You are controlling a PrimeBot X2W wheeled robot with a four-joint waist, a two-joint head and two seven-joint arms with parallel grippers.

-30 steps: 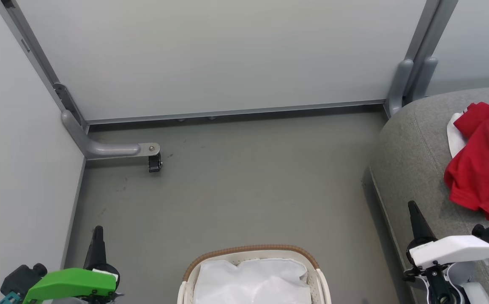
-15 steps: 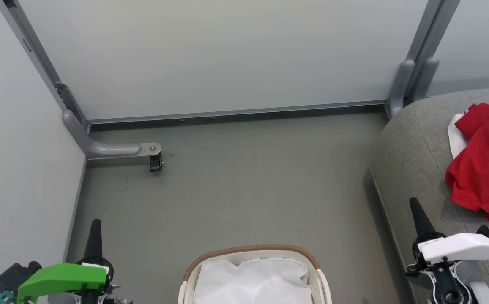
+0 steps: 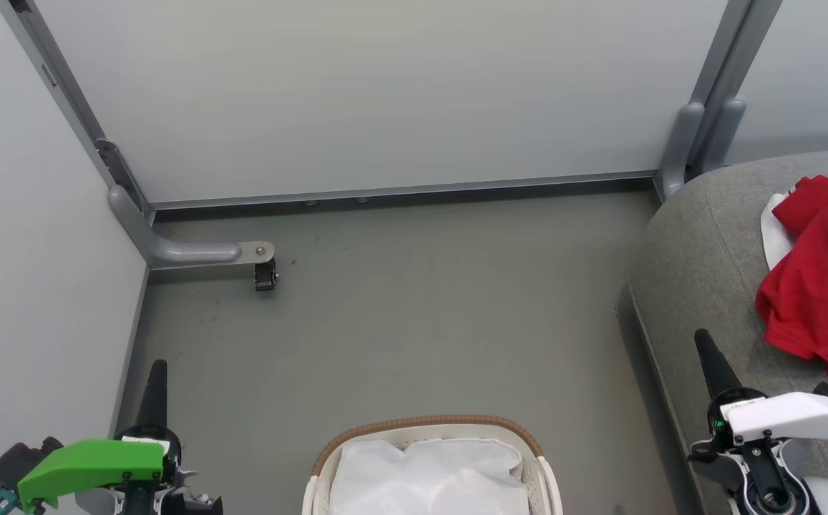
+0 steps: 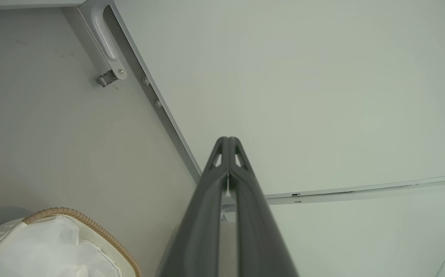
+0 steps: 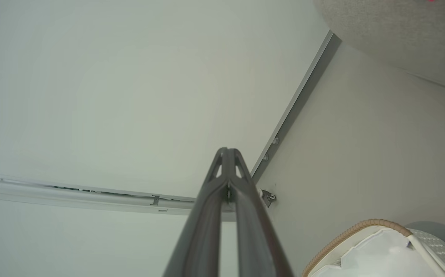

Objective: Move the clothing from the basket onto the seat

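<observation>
Since a second ago, you'll note both arms have eased outward in the head view: left gripper (image 3: 158, 365) nearer the lower left corner, right gripper (image 3: 701, 335) nearer the lower right. Each pair of fingers is pressed together tip to tip with nothing between them, and both wrist views agree. Clothing (image 3: 818, 286), red, lies heaped on the seat (image 3: 700, 250) at the right edge of frame, well apart from the basket (image 3: 428, 423) at bottom centre. White liner (image 3: 428, 472) shows inside the basket.
</observation>
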